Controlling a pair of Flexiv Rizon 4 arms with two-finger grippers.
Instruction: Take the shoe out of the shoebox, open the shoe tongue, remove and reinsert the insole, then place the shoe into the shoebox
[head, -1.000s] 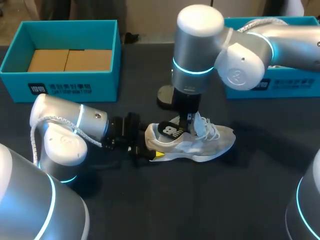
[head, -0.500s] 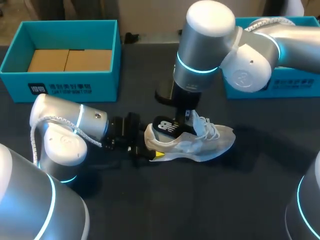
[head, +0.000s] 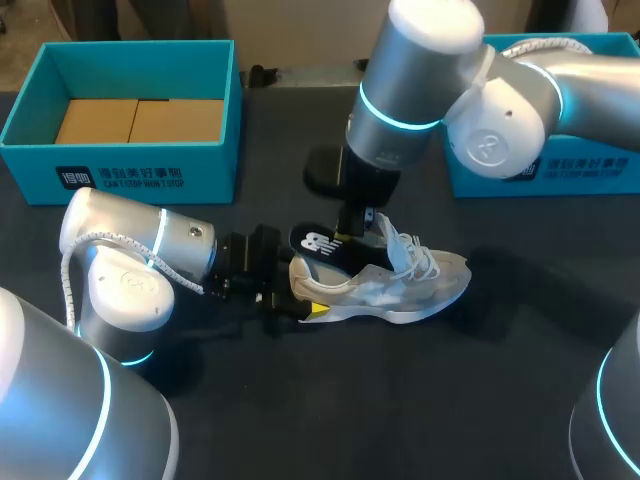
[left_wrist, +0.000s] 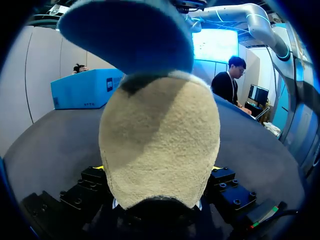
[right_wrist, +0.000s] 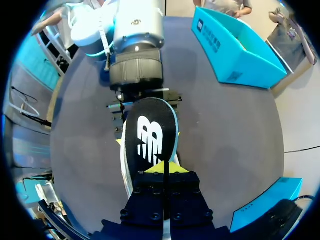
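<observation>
Shoe (head: 400, 285) is lying unboxed on the counter (head: 300, 400). Left fingers (head: 312, 311) are clamping its heel, right fingers (right_wrist: 156, 169) pinching the half-out insole (head: 325, 245); reinsertion and boxing are remaining.

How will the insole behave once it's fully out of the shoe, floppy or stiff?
Probably bendy: the insole is a thin sheet pinched by the right gripper, its heel end unsupported above the shoe, so it may sag. It is likely light. With the left gripper clamping the heel, the shoe should not lift with it.
</observation>
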